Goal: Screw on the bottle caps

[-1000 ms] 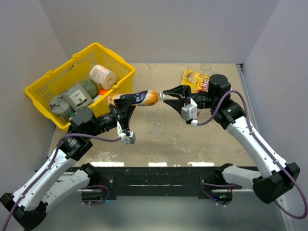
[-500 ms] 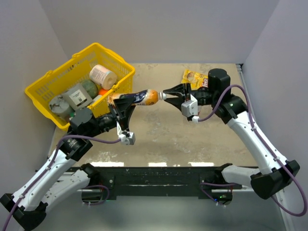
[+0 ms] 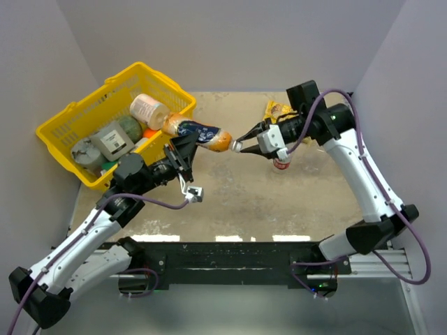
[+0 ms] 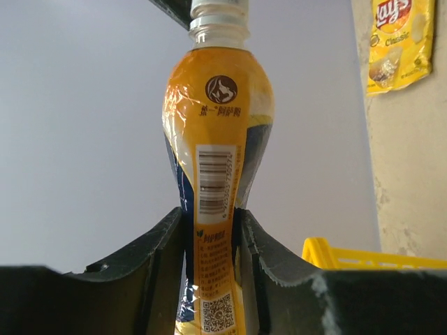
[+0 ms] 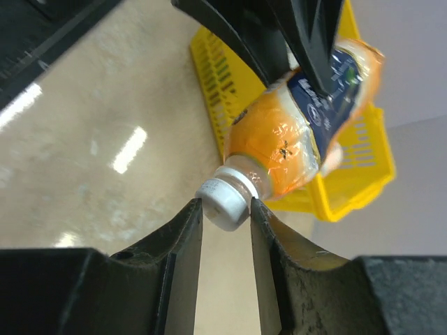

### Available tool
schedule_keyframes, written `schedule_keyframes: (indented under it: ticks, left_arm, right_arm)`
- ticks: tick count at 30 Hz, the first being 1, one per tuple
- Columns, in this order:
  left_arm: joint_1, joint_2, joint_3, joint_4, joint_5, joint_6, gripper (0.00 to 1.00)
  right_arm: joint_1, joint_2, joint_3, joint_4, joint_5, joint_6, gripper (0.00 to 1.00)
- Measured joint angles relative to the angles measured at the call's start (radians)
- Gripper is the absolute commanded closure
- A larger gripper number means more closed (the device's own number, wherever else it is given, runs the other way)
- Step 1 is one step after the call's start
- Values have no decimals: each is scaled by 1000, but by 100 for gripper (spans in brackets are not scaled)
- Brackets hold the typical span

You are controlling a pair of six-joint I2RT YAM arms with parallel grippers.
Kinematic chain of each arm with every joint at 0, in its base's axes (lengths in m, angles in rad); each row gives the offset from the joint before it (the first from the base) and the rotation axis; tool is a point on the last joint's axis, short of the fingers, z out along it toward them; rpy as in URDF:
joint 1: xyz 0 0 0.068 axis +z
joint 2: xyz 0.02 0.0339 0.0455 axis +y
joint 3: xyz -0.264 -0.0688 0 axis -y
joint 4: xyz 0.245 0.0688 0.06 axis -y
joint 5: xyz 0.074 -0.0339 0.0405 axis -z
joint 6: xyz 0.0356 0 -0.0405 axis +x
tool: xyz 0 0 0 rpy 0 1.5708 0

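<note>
My left gripper [image 3: 183, 150] is clamped on the lower body of an orange drink bottle [image 3: 202, 136], holding it off the bench [image 3: 244, 202]. The bottle lies nearly level, and its neck points toward my right arm. In the left wrist view the two fingers [image 4: 164, 244] press against the label on either side of the barcode. The bottle [image 4: 218, 139] runs away from the camera to its neck.

My right gripper [image 3: 244, 143] meets the bottle at its mouth. In the right wrist view it [image 5: 225, 209] pinches a white cap [image 5: 225, 199], with a finger touching each side of it. The cap sits on the bottle's neck, a little tilted in this view. I cannot tell how far it is threaded on.

A yellow basket [image 3: 70, 115] holding several containers stands at the far left of the bench, behind my left arm. A yellow snack bag [image 3: 276, 109] lies flat at the far right, behind my right gripper.
</note>
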Motion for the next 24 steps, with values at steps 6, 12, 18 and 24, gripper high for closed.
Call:
schedule_keyframes:
  ticks: [6, 12, 18, 24]
  left_arm:
    - [11, 29, -13, 59, -53, 51, 100]
    - [9, -42, -57, 47, -78, 51, 100]
    - [0, -132, -69, -34, -90, 10, 100]
    - [-5, -105, 16, -242, -120, -212, 100]
  right_arm:
    - [12, 116, 111, -56, -57, 346, 100]
    - [3, -26, -144, 348, -69, 823, 89]
    - [-40, -37, -145, 539, -39, 1096, 50]
    - [-106, -61, -169, 557, -10, 937, 12]
